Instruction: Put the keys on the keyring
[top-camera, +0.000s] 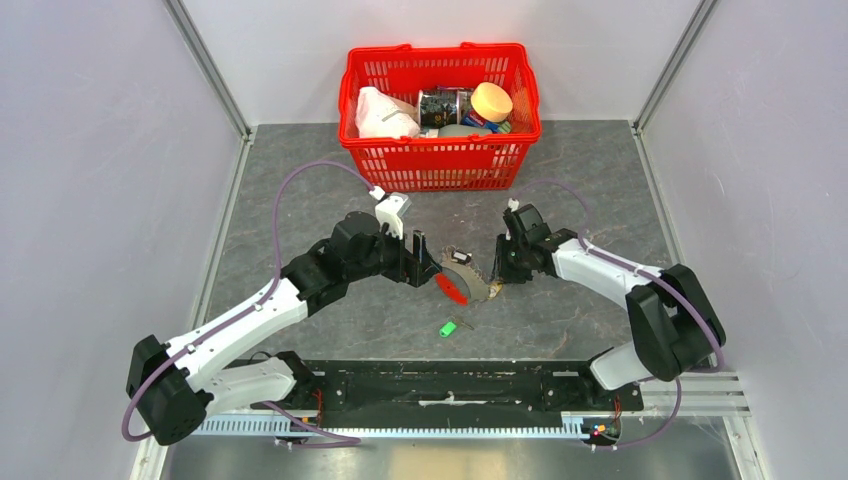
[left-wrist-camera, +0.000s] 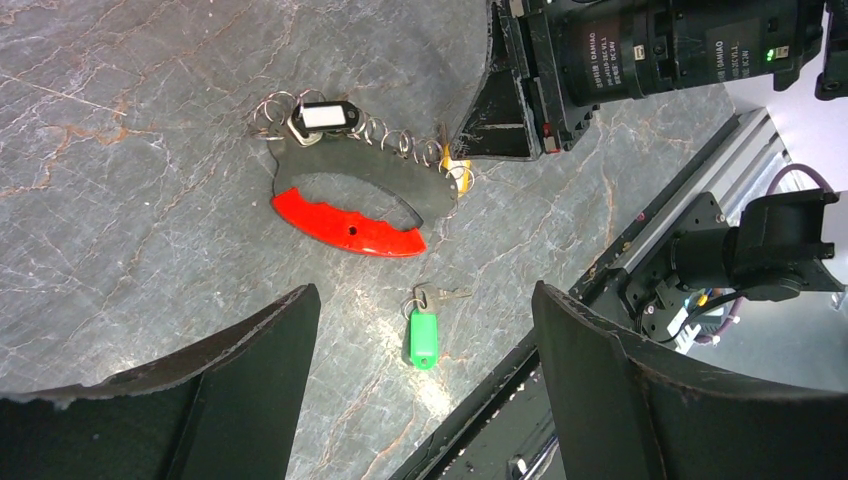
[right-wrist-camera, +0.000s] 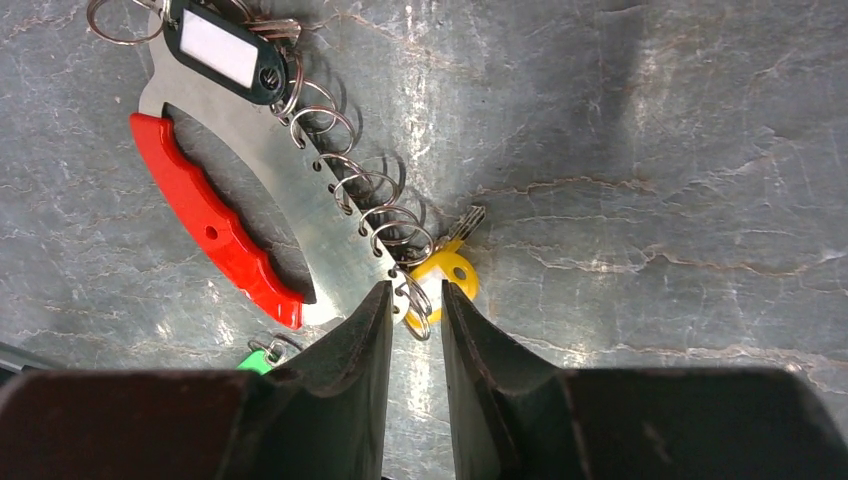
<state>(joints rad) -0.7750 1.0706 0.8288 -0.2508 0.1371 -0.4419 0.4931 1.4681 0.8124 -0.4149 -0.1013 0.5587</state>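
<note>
A grey stone-patterned desk (top-camera: 600, 180) carries a red mesh basket (top-camera: 440, 165) of assorted items at its far edge, and two robot arms reach toward the middle. The left pincer (left-wrist-camera: 422, 298) hovers spread wide and empty, while the right pincer (right-wrist-camera: 415, 295) sits low with its fingers almost together around the end ring of the keyring (left-wrist-camera: 345, 225); whether they grip it I cannot tell. The keyring, a red handle on a curved metal plate hung with wire rings, lies flat mid-desk, a black-tagged key (right-wrist-camera: 220, 45) at one end, a yellow-tagged key (right-wrist-camera: 445, 275) at the other, and a green-tagged key (left-wrist-camera: 424, 335) loose just beside it.
</note>
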